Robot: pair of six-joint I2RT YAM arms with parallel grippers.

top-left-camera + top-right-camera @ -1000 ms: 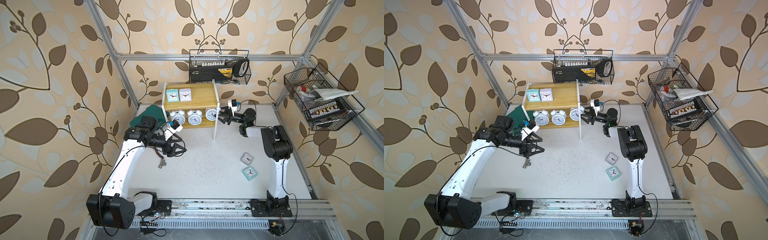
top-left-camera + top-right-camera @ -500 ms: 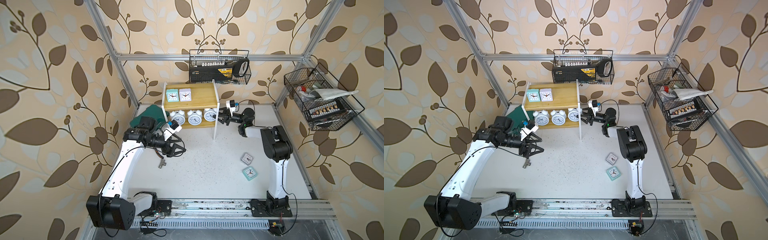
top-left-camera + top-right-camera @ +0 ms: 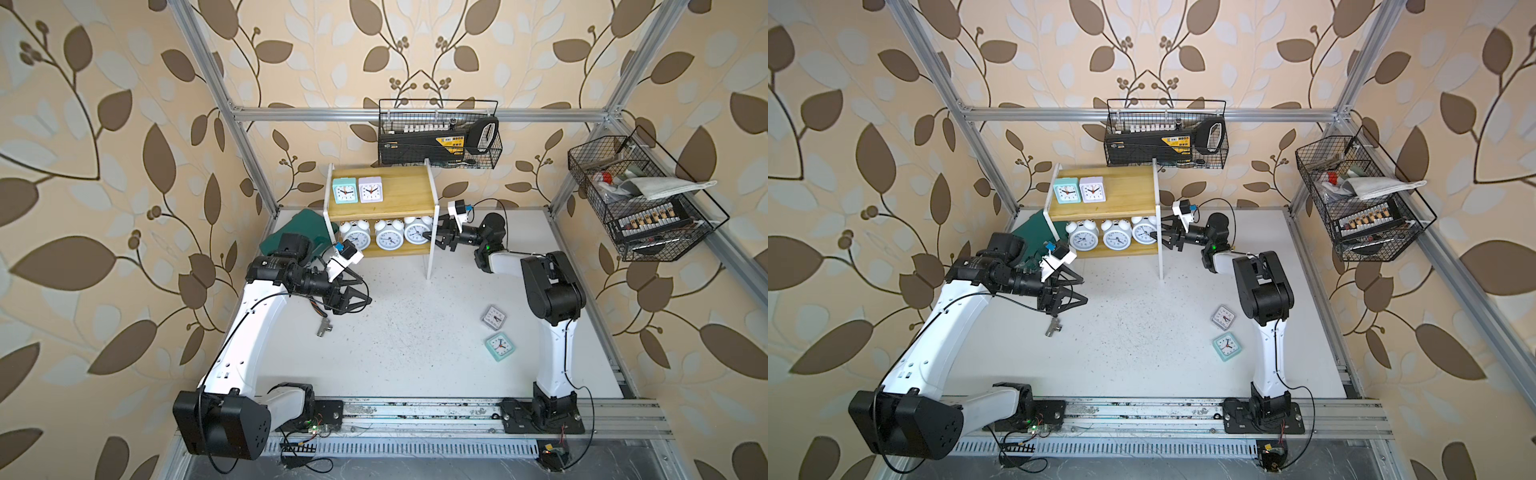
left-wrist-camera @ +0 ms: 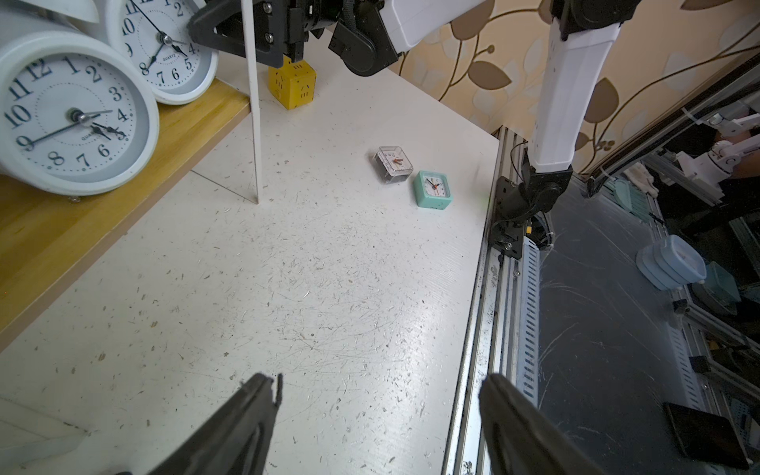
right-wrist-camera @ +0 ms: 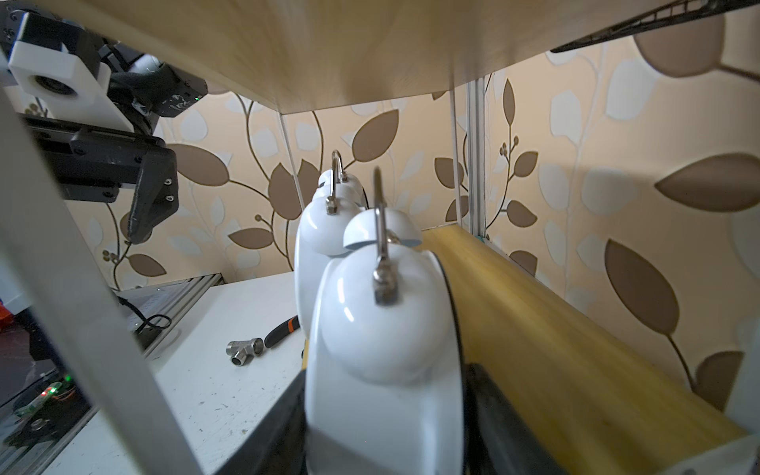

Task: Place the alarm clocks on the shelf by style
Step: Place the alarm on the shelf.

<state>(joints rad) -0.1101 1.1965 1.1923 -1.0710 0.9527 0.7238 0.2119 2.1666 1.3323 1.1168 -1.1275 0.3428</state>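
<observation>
The shelf (image 3: 399, 187) stands at the back of the table. A mint-green alarm clock (image 3: 345, 192) and a pale white-lilac one (image 3: 370, 190) sit on its upper board. Three round white twin-bell clocks (image 3: 388, 237) line the lower board. My right gripper (image 3: 436, 239) reaches in past the right side frame. Its fingers flank the rightmost round clock (image 5: 382, 329), which stands upright on the board (image 5: 534, 329). Whether they still press it is unclear. A greyish square clock (image 3: 493, 318) and a mint-green one (image 3: 500, 346) lie on the table's right. My left gripper (image 4: 378, 382) hovers open and holds nothing.
A yellow cube (image 4: 293, 84) sits just right of the shelf under my right arm. A metal tee fitting (image 3: 324, 328) lies below my left gripper (image 3: 360, 300), with pliers (image 5: 281, 327) beside it. A teal case (image 3: 295, 232) is left of the shelf. Black wire baskets (image 3: 440, 137) (image 3: 640, 199) hang on the walls.
My right gripper has slid a little left into the shelf, carrying the rightmost round clock closer to the other two. The left arm has not moved.
</observation>
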